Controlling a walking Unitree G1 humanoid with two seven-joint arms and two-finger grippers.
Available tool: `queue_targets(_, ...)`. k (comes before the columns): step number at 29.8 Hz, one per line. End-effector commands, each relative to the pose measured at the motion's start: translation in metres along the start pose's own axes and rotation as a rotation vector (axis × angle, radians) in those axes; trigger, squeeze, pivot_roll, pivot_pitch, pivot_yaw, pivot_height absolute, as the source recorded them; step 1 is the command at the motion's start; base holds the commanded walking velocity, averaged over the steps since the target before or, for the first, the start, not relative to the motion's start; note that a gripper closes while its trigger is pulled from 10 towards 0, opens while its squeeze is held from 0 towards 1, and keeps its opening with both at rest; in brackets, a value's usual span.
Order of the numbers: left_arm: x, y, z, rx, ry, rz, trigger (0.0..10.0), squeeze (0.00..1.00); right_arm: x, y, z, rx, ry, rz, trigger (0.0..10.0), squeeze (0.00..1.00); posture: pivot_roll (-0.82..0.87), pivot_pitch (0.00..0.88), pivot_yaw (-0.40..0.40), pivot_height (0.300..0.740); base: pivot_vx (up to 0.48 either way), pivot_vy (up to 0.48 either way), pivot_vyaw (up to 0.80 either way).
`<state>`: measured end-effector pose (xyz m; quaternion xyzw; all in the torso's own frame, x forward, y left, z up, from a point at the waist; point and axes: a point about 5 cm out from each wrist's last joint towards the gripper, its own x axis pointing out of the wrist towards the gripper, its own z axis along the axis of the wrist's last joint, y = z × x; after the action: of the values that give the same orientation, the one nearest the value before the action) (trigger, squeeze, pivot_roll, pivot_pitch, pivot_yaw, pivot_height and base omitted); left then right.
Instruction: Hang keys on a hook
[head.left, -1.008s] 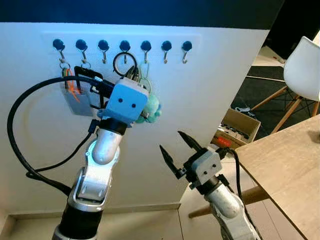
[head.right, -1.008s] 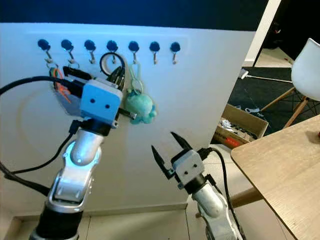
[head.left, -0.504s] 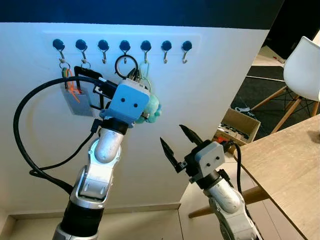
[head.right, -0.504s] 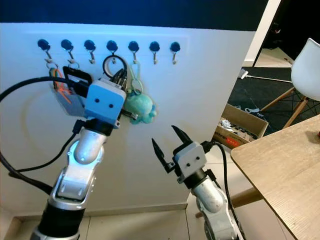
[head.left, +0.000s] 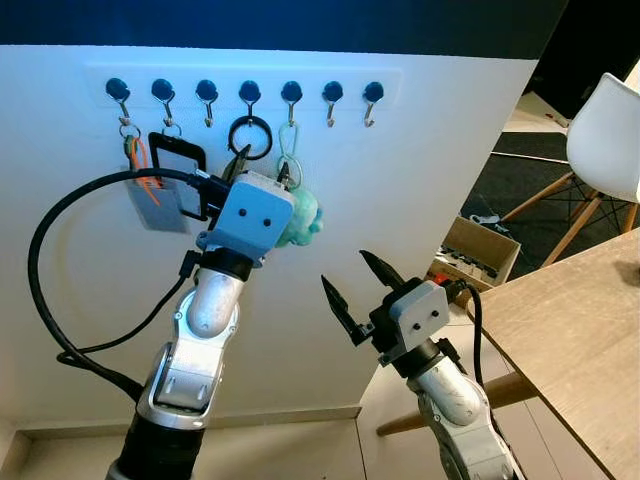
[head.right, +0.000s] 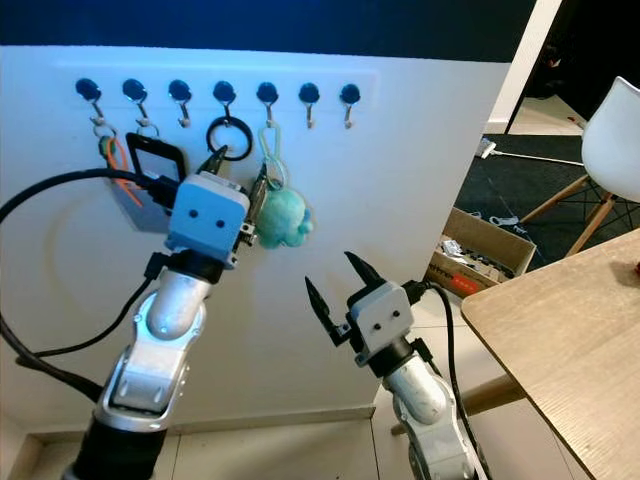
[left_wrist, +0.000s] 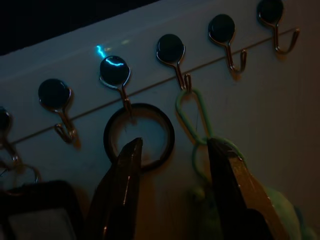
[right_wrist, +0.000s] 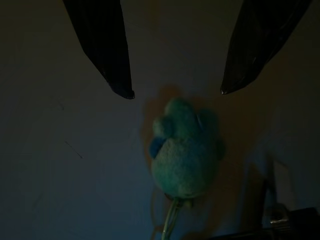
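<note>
We see the black key ring (head.left: 250, 137) hanging flat against the white wall (head.left: 420, 180) from the fourth hook (head.left: 250, 97) of a row of seven blue-knobbed hooks, its round loop dropping straight down below the hook's bend. Our left gripper (left_wrist: 172, 145) sits just under it, fingers (left_wrist: 125, 170) apart and empty, pointing up at the wall; one fingertip lies over the ring's lower edge in the wrist view, and we cannot tell whether it touches. Just beside the ring, on the fifth hook (head.left: 291, 97), a green cord loop (head.left: 288, 145) carries a teal plush toy (head.left: 303, 214) that hangs behind the left gripper's blue housing. To the ring's other side, a black-framed card holder (head.left: 177, 155) and an orange-and-green cord (head.left: 140, 165) hang from the first two hooks. The sixth hook (head.left: 332, 97) and seventh hook (head.left: 372, 97) are bare, with open wall below them. Our right gripper (head.left: 353, 290) is held lower and well apart from the hooks, fingers spread and empty, aimed toward the wall. On the right stand a wooden surface (head.left: 570, 330), a white chair (head.left: 605, 140) and a cardboard box (head.left: 478, 252) on the floor.
</note>
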<state>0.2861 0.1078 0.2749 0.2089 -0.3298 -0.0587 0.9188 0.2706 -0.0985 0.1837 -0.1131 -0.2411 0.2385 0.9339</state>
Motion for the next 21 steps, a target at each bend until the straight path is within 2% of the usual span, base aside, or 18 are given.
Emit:
queue_targets(1, -0.007, 0.003, 0.005, 0.008, -0.03, 0.023, 10.0, 0.0, -0.004, -0.001, 0.0, 0.007, 0.008, -0.009, 10.0, 0.0, 0.1, 0.184, -0.024, 0.74, 0.0, 0.0, 0.0)
queue_targets(5, -0.018, 0.005, -0.001, 0.023, 0.005, 0.024, 10.0, 0.0, -0.004, -0.001, 0.0, 0.008, 0.01, -0.01, 10.0, 0.0, 0.11, 0.185, -0.023, 0.74, 0.0, 0.0, 0.0)
queue_targets(8, -0.045, 0.0, -0.016, 0.02, 0.112, -0.037, 10.0, 0.0, -0.005, -0.002, 0.0, 0.008, 0.014, -0.013, 10.0, 0.0, 0.11, 0.186, -0.026, 0.74, 0.0, 0.0, 0.0)
queue_targets(9, -0.045, 0.0, -0.016, 0.02, 0.112, -0.037, 10.0, 0.0, -0.005, -0.002, 0.0, 0.008, 0.014, -0.013, 10.0, 0.0, 0.11, 0.186, -0.026, 0.74, 0.0, 0.0, 0.0)
queue_targets(13, -0.066, -0.013, -0.029, -0.116, 0.254, -0.131, 10.0, 0.0, -0.004, -0.005, -0.002, 0.016, 0.021, -0.027, 10.0, 0.0, 0.12, 0.185, -0.031, 0.74, 0.0, 0.0, 0.0)
queue_targets(16, -0.072, -0.015, -0.033, -0.139, 0.292, -0.134, 10.0, 0.0, -0.003, -0.006, -0.004, 0.023, 0.029, -0.041, 10.0, 0.0, 0.12, 0.185, -0.031, 0.74, 0.0, 0.0, 0.0)
queue_targets(21, -0.073, -0.017, -0.036, -0.16, 0.314, -0.123, 10.0, 0.0, -0.004, -0.008, -0.008, 0.032, 0.046, -0.06, 10.0, 0.0, 0.11, 0.178, -0.033, 0.74, 0.0, 0.0, 0.0)
